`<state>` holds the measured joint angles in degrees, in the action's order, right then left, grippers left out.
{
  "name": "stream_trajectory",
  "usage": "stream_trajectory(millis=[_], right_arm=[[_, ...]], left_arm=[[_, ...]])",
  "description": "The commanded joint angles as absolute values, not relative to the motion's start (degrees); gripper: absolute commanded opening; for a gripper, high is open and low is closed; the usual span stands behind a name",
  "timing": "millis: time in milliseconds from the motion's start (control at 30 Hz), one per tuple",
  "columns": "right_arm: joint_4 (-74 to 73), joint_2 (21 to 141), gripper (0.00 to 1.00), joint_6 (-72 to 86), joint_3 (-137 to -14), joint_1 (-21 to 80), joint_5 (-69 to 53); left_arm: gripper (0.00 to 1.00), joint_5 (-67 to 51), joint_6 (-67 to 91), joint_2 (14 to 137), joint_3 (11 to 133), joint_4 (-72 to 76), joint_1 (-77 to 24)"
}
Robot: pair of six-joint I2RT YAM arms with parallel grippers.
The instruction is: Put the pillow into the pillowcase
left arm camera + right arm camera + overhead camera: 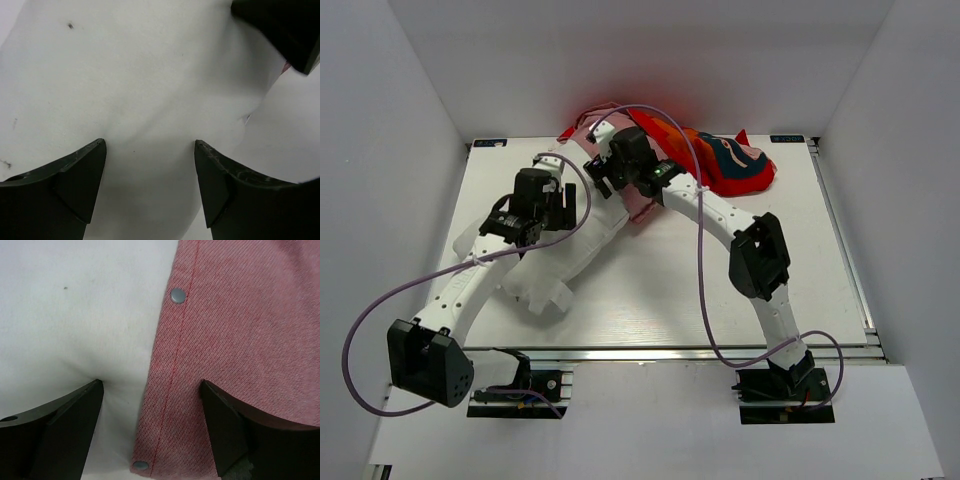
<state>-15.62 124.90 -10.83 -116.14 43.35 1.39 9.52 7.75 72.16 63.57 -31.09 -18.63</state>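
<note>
So from where I'm standing the pillow (pixel 565 255) is lying on the left half of the table (pixel 720 290), plump and white, running diagonally from the near left up toward the far middle. The pillowcase (pixel 730 165) is bunched up at the far edge, mostly right of centre. It's red with blue and orange patches, and its paler pink inside flops toward the pillow's far end. The left gripper (pixel 150 150) is right down over the pillow — fingers spread wide, nothing clamped between them, just white fabric with a couple of dark specks filling the gap in its wrist view. Whether the tips actually press into the stuffing I can't tell. The right gripper (pixel 150 390) sits at the far end, where the case meets the pillow. Its fingers are wide apart too, and between them runs the stitched pink hem of the pillowcase with two round grey snaps (pixel 177 295). The hem lies on top of the pillow — white to its left, pink to its right. It isn't pinching either one. The two grippers are near each other, the left one closer to the bases.
</note>
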Motion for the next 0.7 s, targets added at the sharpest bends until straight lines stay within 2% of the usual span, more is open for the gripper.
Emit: stream_trajectory(millis=[0, 200, 267, 333, 367, 433, 533, 600, 667], right_arm=[[-12.1, 126.3, 0.81, -13.5, -119.9, 43.9, 8.2], [-11.2, 124.1, 0.54, -15.7, -116.0, 43.0, 9.3], [-12.6, 123.7, 0.42, -15.9, -115.9, 42.5, 8.2], [-12.9, 123.1, 0.34, -16.4, -114.8, 42.0, 7.8], [-12.8, 122.6, 0.27, -16.9, -114.3, 41.9, 7.3], [-12.9, 122.2, 0.21, -17.7, -112.9, 41.9, 6.4], [-14.7, 121.9, 0.06, -17.6, -113.5, 41.9, 2.0], [-16.9, 120.8, 0.00, -16.8, -113.8, 41.9, -1.8], [-19.1, 119.4, 0.00, -15.5, -115.3, 42.7, -8.9]], left_arm=[[0.81, 7.6, 8.3, 71.6, 60.2, -31.6, -18.3], [0.77, 5.4, 7.6, 74.9, 57.0, -27.4, -17.0], [0.70, 3.4, 7.4, 76.5, 56.8, -26.5, -15.6], [0.61, 2.0, 7.6, 77.3, 56.6, -25.1, -14.2], [0.51, 1.2, 7.6, 78.0, 56.5, -24.8, -13.8], [0.41, 0.1, 7.7, 78.6, 56.5, -24.1, -12.6], [0.27, -3.1, 8.1, 79.2, 56.8, -23.6, -11.6], [0.17, -4.2, 8.3, 79.4, 57.2, -23.4, -11.3], [0.11, -5.1, 8.5, 79.6, 57.7, -23.0, -11.2]])
